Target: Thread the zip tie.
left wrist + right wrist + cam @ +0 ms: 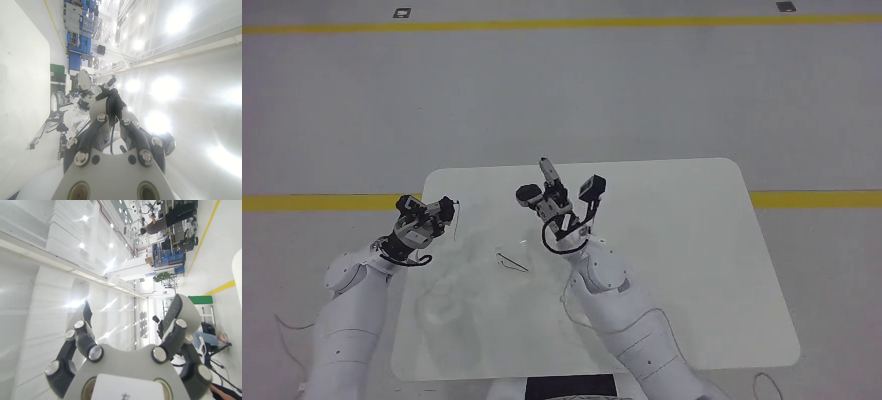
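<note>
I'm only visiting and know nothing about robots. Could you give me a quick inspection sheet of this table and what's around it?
Surface: white table with rounded corners.
Job's things: thin black zip tie, pinched in the left gripper.
Clutter: one thin dark strip lying on the table between the arms; too small to identify.
Grippers: left gripper's fingers shut on the zip tie; right gripper empty, fingers wide apart.
Cables: a black cable looped at the right wrist.
Surroundings: grey floor marked with yellow lines.
</note>
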